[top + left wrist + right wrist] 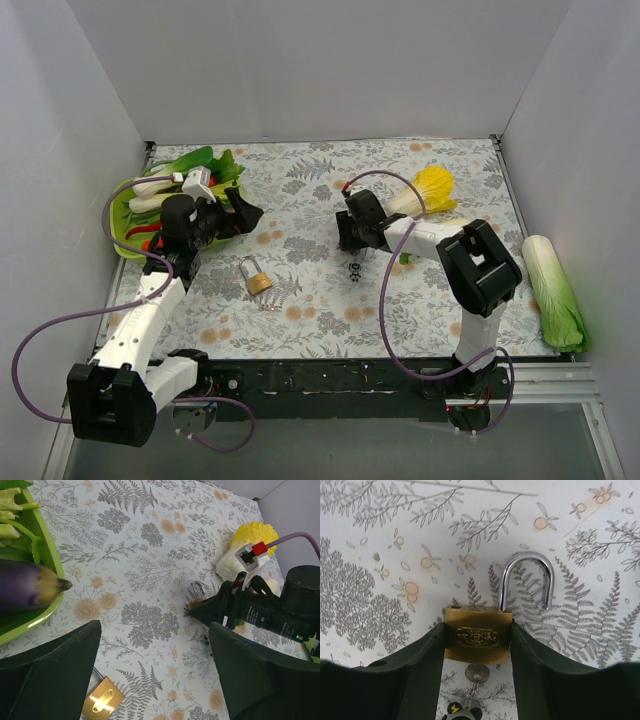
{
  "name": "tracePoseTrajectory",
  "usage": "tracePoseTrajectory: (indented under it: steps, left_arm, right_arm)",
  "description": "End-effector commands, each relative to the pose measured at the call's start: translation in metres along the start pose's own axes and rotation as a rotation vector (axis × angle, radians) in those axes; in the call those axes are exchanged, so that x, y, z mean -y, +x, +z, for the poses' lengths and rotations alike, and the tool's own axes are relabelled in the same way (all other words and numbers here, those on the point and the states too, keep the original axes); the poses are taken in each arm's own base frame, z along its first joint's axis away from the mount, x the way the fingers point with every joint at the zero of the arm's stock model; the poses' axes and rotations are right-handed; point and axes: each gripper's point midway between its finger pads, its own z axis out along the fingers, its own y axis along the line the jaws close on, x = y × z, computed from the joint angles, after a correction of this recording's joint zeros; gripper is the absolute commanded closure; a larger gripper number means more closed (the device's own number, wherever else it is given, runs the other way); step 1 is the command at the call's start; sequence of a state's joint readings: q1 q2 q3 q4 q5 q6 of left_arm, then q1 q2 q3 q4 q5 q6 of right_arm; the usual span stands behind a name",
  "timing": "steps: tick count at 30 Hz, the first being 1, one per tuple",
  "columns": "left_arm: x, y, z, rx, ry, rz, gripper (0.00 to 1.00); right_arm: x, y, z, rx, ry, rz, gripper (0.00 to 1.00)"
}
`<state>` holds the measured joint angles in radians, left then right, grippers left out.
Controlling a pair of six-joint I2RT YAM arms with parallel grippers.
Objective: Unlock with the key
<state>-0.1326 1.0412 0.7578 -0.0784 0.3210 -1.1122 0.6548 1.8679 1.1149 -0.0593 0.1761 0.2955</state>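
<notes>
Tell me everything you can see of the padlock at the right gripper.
The padlock has a brass-looking body with an embossed badge and lies flat on the floral table. Its silvery shackle is open, one leg free. The right gripper grips its two sides. The key sticks from its bottom end.

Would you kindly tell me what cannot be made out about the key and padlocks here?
Key: right wrist view, blade hidden by the open padlock; top view, too small.
Panda charm: right wrist view, cut by bottom edge.
Other padlock: left wrist view, cut by bottom edge.
</notes>
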Motion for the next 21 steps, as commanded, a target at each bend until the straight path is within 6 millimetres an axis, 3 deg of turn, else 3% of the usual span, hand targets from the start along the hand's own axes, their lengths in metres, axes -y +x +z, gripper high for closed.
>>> tracePoseTrajectory:
  steps: [1,7,15,16,17,21]
  left_arm:
    - [-0.007,-0.005,-0.009,0.035,-0.04,0.028,0.11]
    - [-0.008,-0.007,-0.01,0.043,-0.05,0.032,0.11]
    - [-0.007,-0.003,-0.008,0.026,-0.041,0.028,0.07]
    - [-0.007,-0.003,-0.008,0.025,-0.042,0.028,0.06]
    - [-0.008,-0.002,-0.008,0.022,-0.043,0.029,0.05]
    - [-0.012,-0.002,-0.007,0.023,-0.061,0.034,0.02]
  right_arm:
    - [0.009,-0.001,0.015,-0.037,-0.02,0.104,0.76]
    - [0.007,-0.01,0.021,-0.023,-0.022,0.117,0.73]
    - [0.006,-0.021,0.01,0.004,-0.028,0.108,0.34]
    - [0.006,-0.024,0.007,0.014,-0.028,0.107,0.28]
    - [0.006,-0.03,0.001,0.034,-0.028,0.107,0.15]
    - [0.009,-0.032,-0.015,0.066,-0.023,0.097,0.1]
